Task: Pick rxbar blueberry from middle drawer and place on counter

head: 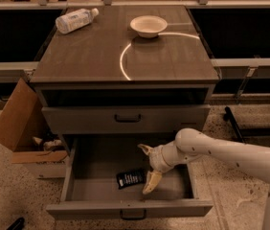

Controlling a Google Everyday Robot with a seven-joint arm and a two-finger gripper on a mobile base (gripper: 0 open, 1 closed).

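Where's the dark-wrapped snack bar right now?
Camera view: the dark navy snack bar lies on the floor of the open grey metal bottom drawer, near its front, just left of the open white gripper.

Hand [147, 167] inside middle drawer [96, 163], fingers [151, 182] spread, just beside rxbar blueberry [130, 178].
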